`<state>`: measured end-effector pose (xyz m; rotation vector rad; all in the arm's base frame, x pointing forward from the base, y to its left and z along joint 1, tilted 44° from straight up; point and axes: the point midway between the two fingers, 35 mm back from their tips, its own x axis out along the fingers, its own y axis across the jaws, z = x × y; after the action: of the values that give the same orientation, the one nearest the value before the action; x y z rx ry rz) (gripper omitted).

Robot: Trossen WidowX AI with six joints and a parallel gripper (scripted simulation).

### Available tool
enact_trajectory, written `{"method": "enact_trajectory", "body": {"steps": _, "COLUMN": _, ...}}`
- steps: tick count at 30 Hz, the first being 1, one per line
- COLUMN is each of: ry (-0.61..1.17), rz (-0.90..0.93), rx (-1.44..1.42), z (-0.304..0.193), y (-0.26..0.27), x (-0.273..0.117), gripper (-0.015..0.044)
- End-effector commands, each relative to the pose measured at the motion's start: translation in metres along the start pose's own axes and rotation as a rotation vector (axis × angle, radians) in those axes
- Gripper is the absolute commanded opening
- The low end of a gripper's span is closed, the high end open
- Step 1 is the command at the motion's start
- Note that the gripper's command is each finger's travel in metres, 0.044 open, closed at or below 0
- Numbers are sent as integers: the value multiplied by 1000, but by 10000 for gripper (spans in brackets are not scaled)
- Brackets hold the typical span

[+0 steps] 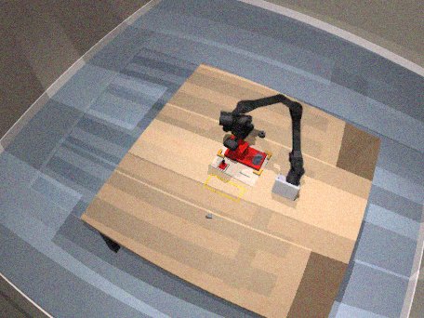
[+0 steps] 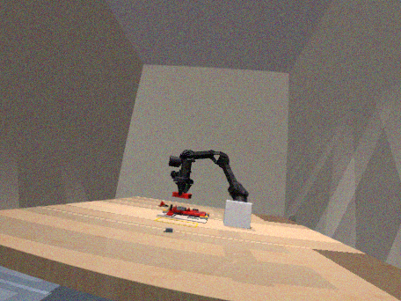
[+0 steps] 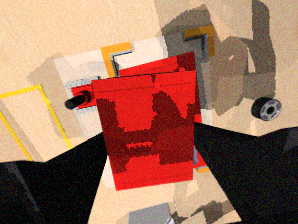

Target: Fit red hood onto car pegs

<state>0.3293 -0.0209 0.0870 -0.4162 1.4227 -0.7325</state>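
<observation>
In the middle of the exterior view, the red hood (image 1: 239,147) (image 2: 181,195) (image 3: 147,132) is pinched between the fingers of the gripper (image 1: 234,139) (image 2: 181,193) (image 3: 149,131) and held in the air above the car chassis (image 1: 253,159) (image 2: 189,212); a pale block (image 1: 285,188) (image 2: 237,214) is seen right of the chassis, under the arm's lower end

In my exterior view, the gripper (image 2: 182,192) holds the red hood (image 2: 181,195) above the red car chassis (image 2: 188,212), with a visible gap between hood and chassis.
</observation>
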Motion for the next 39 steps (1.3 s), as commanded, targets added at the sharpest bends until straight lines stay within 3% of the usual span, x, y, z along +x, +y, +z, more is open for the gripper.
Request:
{"method": "enact_trajectory", "body": {"steps": 1, "ry": -4, "rz": -5, "rx": -55, "z": 0, "y": -11, "x": -1, "gripper": 0}}
{"method": "enact_trajectory", "body": {"steps": 14, "ry": -3, "rz": -12, "rx": -156, "z": 0, "y": -27, "x": 3, "gripper": 0}}
{"method": "enact_trajectory", "body": {"steps": 26, "ry": -3, "rz": -14, "rx": -156, "z": 1, "y": -33, "x": 49, "gripper": 0}}
{"method": "enact_trajectory", "body": {"steps": 39, "ry": -3, "rz": -14, "rx": -156, "z": 2, "y": -32, "x": 50, "gripper": 0}}
